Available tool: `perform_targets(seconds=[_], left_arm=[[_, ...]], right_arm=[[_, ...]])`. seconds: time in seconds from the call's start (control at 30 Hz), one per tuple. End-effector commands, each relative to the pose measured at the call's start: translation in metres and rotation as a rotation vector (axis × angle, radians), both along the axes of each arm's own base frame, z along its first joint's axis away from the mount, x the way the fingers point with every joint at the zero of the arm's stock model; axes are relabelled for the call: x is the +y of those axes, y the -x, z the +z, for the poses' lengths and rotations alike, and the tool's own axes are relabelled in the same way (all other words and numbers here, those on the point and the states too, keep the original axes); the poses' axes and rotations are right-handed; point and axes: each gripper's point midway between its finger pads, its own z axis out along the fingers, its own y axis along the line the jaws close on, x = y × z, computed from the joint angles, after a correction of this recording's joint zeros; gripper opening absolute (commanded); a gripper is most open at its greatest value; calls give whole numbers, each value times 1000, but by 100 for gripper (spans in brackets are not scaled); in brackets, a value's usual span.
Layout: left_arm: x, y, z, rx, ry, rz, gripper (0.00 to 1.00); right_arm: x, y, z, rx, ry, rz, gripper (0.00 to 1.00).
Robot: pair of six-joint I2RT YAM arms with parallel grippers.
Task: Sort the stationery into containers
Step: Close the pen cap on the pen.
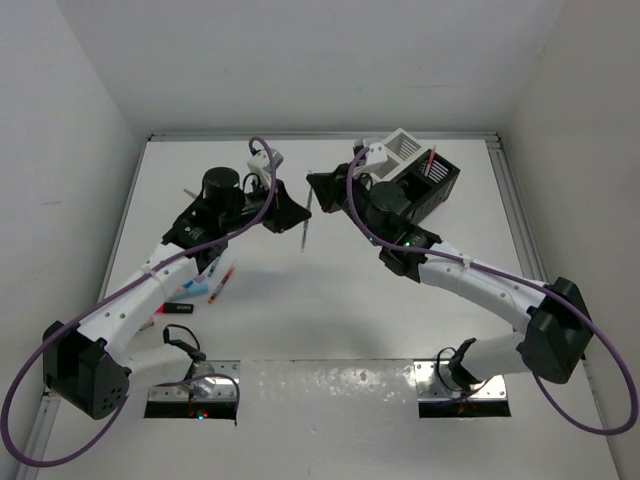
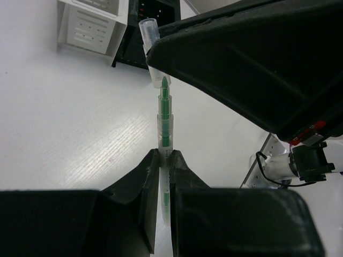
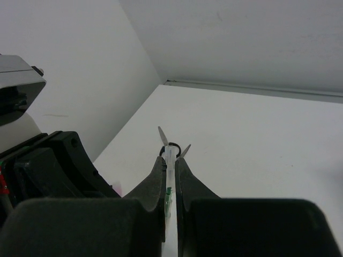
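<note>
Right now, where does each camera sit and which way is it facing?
Top external: above and behind the robot, looking down on the table; left arm and right arm show.
Left wrist: on the left arm, facing the white organiser; left end effector shut on the green pen.
Right wrist: on the right arm, facing the wall corner and scissors; right end effector shut on the clear cap.
Shared: both wrist views show the cap.

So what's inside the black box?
A thin red pen stands up inside the black box, poking out over the top. The rest of the inside is too dark to see, and the right arm covers the box's left part.
</note>
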Motion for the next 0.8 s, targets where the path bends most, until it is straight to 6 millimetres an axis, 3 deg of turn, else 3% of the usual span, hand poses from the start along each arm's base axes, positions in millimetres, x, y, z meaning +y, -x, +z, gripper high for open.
perform_targets(seconds=[0.0, 0.13, 0.5, 0.67, 0.73, 0.77], left_arm=[[3, -6, 24, -78, 52, 20, 0], [8, -9, 26, -85, 54, 38, 0], [11, -9, 14, -55, 35, 60, 0], [14, -19, 34, -101, 79, 90, 0], [14, -25, 54, -143, 121, 98, 0], [14, -27, 63, -152, 146, 102, 0]], right_arm=[[6, 4, 7, -12, -42, 13, 0], [6, 4, 0, 2, -39, 14, 0], [4, 4, 15, -36, -38, 9, 0], [9, 7, 3, -26, -41, 40, 0], [19, 16, -11, -30, -31, 116, 0], [23, 19, -7, -53, -46, 139, 0]])
